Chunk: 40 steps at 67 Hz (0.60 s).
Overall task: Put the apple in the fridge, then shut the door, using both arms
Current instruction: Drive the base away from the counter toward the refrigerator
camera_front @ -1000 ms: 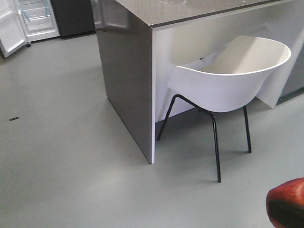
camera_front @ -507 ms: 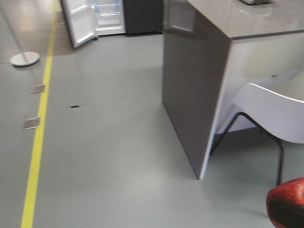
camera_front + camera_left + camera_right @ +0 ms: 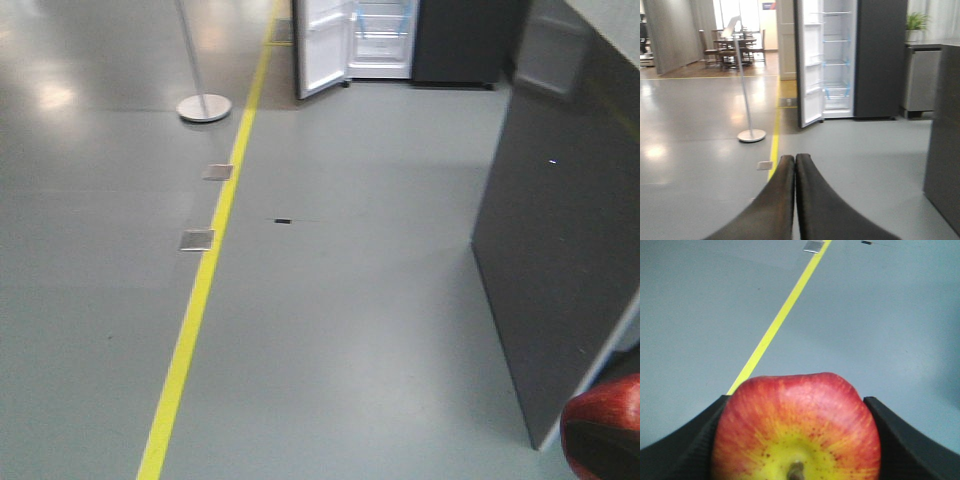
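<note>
The red-and-yellow apple fills the bottom of the right wrist view, stem toward the camera. My right gripper is shut on it, one black finger on each side. The apple also shows at the bottom right corner of the front view. The fridge stands far ahead across the floor with its white inside showing, and the door is swung open to the left. In the left wrist view the fridge and its door are ahead. My left gripper is shut with nothing in it.
A dark grey counter side panel rises close on the right. A yellow floor line runs toward the fridge. A pole on a round base stands left of the line, with two small floor plates nearby.
The front view has swung left: the white chair has left the frame, the counter has slid to the right edge, and the fridge has come from the top left to top centre. The apple stays gripped.
</note>
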### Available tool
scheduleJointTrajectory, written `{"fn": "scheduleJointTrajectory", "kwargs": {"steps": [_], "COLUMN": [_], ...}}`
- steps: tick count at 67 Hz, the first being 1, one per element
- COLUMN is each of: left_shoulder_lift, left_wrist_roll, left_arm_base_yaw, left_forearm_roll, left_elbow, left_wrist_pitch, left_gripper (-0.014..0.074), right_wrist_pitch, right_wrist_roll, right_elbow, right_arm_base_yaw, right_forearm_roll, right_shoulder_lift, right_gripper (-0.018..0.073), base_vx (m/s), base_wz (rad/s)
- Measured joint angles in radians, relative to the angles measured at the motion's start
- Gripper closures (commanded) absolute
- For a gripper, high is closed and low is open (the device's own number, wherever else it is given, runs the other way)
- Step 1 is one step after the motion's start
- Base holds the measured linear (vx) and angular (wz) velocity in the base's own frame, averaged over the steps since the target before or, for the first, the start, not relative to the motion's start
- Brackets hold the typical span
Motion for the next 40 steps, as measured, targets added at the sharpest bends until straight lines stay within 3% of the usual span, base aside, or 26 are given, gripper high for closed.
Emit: {"fn": "scheduleJointTrajectory", "kwargs": {"steps": [19, 40], "left_shoulder_lift": [0.000, 0.000], "left_wrist_roll": [0.000, 0.000], "left_arm_base_yaw": [0.000, 0.000], "left_forearm_roll": [0.000, 0.000], "left_elbow": [0.000, 0.000], "left_wrist_pitch": [0.000, 0.000], "left_gripper": [0.0603, 0.0603], "right_wrist_pitch": [0.000, 0.000], "right_wrist_roll": [0.000, 0.000], "right_elbow": [0.000, 0.000], "right_arm_base_yaw": [0.000, 0.000], "right_forearm_roll": [0.000, 0.000], "right_shoulder_lift": [0.000, 0.000], "right_gripper": [0.0427, 0.0427], "base_vx": [0.18, 0.22], "base_wz": [0.34, 0.13]}}
